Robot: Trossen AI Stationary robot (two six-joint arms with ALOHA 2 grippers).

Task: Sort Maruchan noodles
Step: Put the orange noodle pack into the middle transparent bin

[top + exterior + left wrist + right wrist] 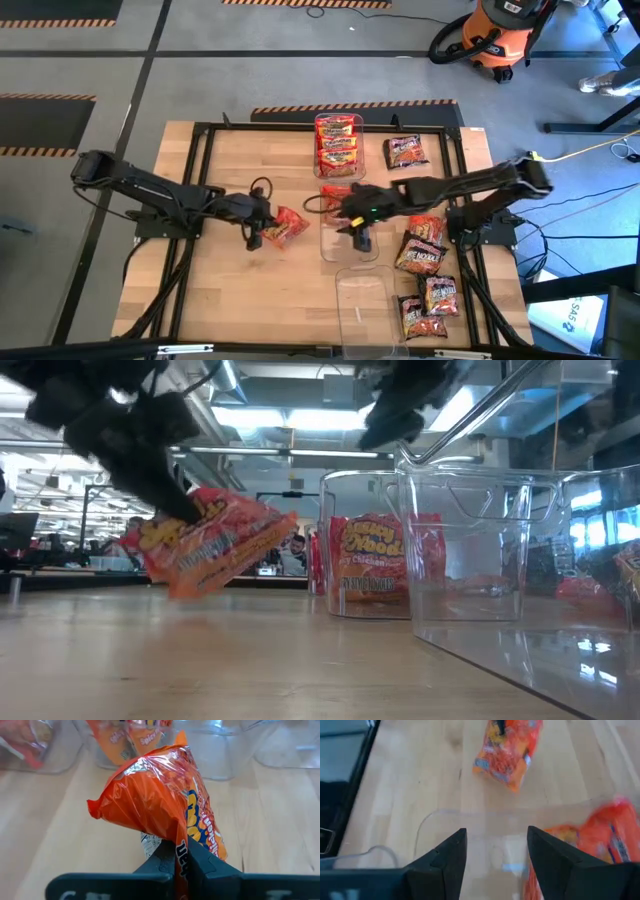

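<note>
**At the surface's centre, one packet lifted**

Between our left gripper's jaws, pressed together, an orange noodle packet hangs clear of the surface. At its three o'clock, our right gripper, jaws spread, hovers over a clear bin.

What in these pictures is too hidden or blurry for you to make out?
- Low view: the left hand is dark and blurred where it pinches the orange noodle packet.
- High view: print on the dark packets is too small.
- Right wrist view: the middle clear bin holds an orange packet, cut off by the edge.
</note>
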